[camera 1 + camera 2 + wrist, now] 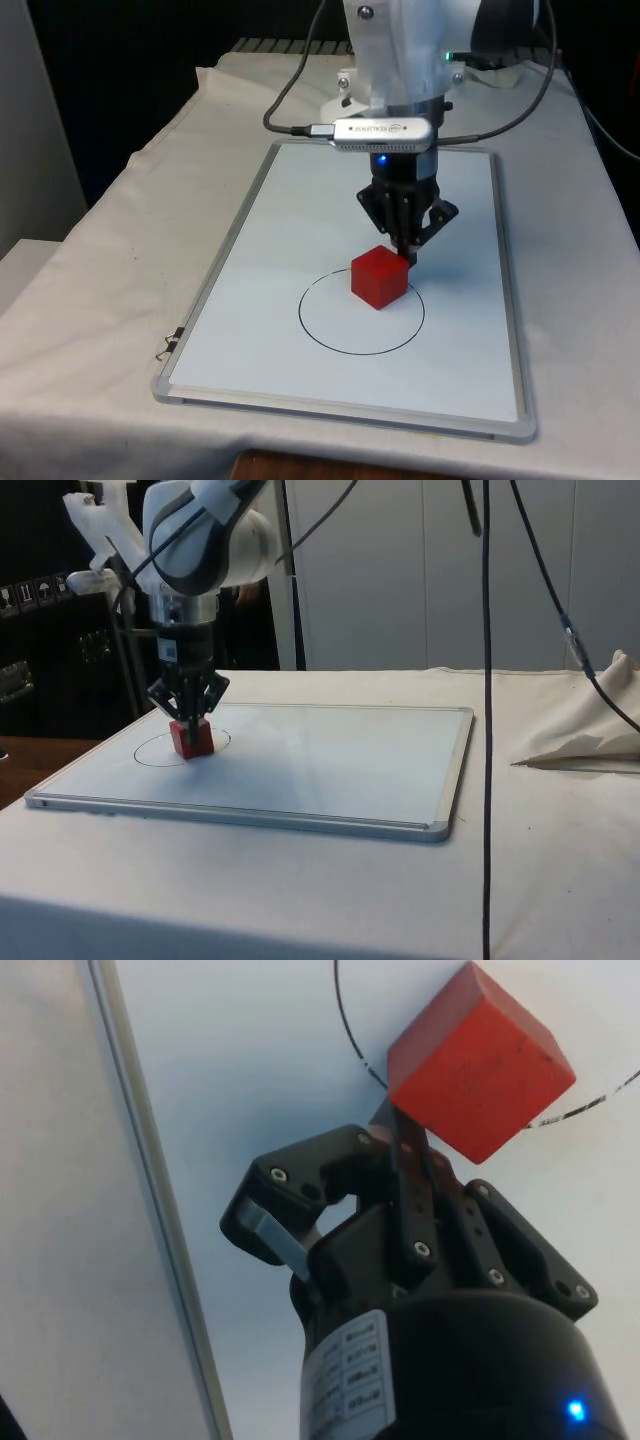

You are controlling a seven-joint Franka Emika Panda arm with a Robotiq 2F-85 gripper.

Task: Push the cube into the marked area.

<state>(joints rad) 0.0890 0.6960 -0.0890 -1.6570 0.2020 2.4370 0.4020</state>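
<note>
End effector (408, 252), fingers closed together on nothing to form a blunt pusher, touches the red cube (380, 276), which straddles the circle's (330, 340) far arc on the whiteboard (250, 330).

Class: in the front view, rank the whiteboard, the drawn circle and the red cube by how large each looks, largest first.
1. whiteboard
2. drawn circle, lying wholly within the board
3. red cube, clearly narrower than the circle whose line it straddles
</note>
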